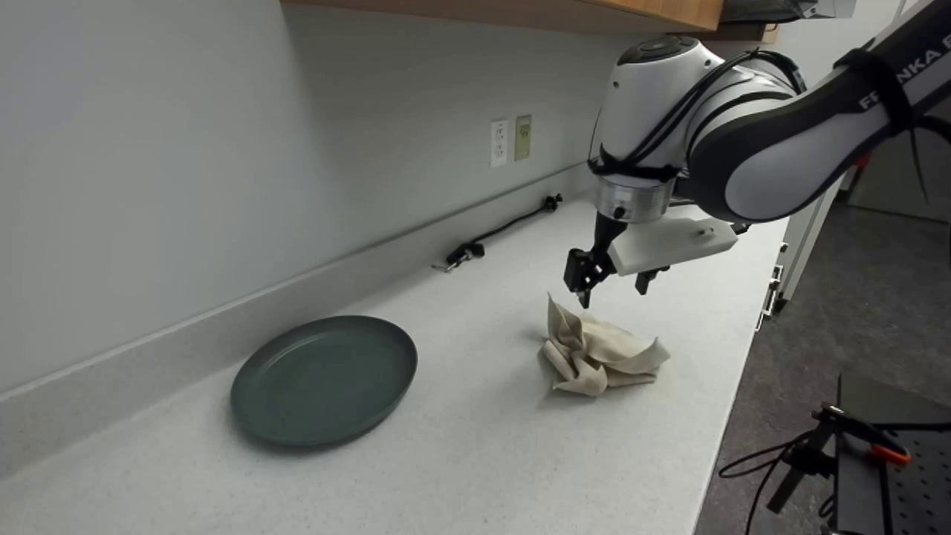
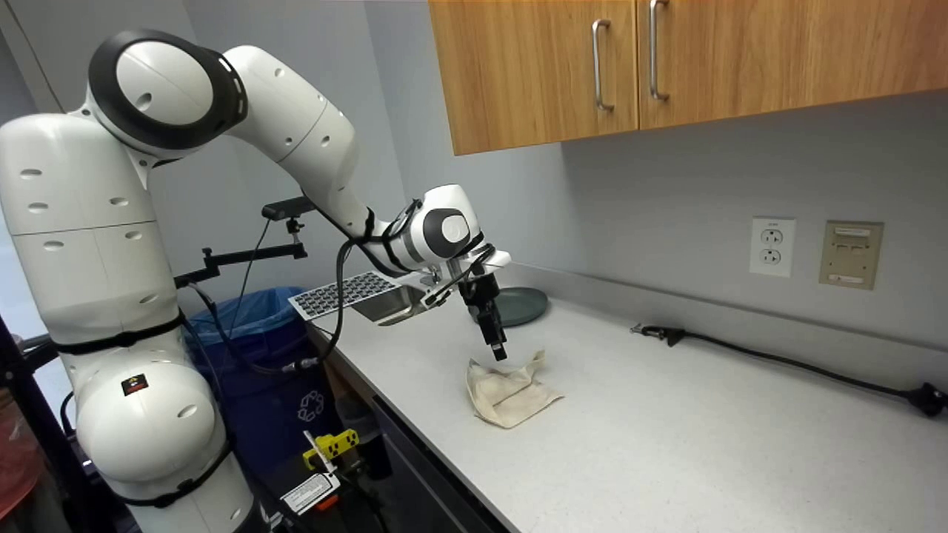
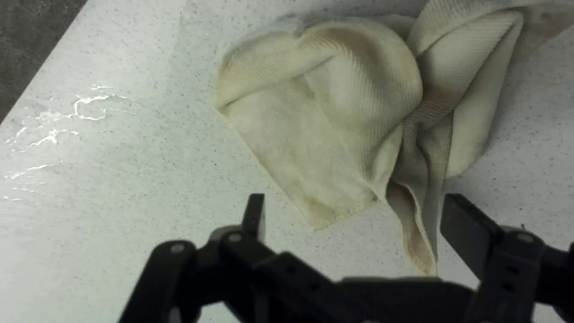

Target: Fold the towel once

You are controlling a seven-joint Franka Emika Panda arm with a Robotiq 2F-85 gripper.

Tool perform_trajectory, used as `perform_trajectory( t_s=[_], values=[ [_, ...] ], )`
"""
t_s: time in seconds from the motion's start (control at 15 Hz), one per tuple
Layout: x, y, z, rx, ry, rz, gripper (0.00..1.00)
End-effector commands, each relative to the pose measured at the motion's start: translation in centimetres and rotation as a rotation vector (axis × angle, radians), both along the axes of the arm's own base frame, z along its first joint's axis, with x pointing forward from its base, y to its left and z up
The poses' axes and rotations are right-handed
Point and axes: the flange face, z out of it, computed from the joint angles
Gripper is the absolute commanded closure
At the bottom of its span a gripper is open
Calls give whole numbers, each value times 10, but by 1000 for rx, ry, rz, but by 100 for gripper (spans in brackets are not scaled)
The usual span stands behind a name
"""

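The beige towel [image 1: 613, 345] lies crumpled on the white counter, with a corner standing up and several folds. It also shows in an exterior view [image 2: 511, 396] and in the wrist view [image 3: 309, 130], where a narrow strip of it points down between the jaws. My gripper [image 1: 614, 292] is above the towel, apart from it, pointing down. It also shows in an exterior view [image 2: 498, 353], where only its side can be seen. In the wrist view the gripper [image 3: 358, 215] has its fingers wide apart with nothing held between them. The towel's underside is hidden.
A dark green plate [image 1: 323, 383] lies on the counter by the wall. A black cable with a clamp [image 2: 785, 363] runs along the backsplash. A wooden cabinet [image 2: 533, 74] hangs above. A sink [image 2: 400, 305] is behind the arm. The counter's open edge [image 1: 732, 416] drops to the floor.
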Motion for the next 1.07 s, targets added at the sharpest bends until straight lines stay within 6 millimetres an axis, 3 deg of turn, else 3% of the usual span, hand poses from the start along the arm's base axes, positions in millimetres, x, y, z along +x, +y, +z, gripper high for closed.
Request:
perform_trajectory(
  t_s=[0.0, 0.27, 0.6, 1.0],
  values=[
    [-20, -5, 16, 11, 38, 33, 0],
    [-37, -14, 23, 41, 89, 92, 0],
    [-49, -16, 20, 149, 140, 286, 0],
    [-44, -17, 3, 148, 183, 540, 0]
  ],
)
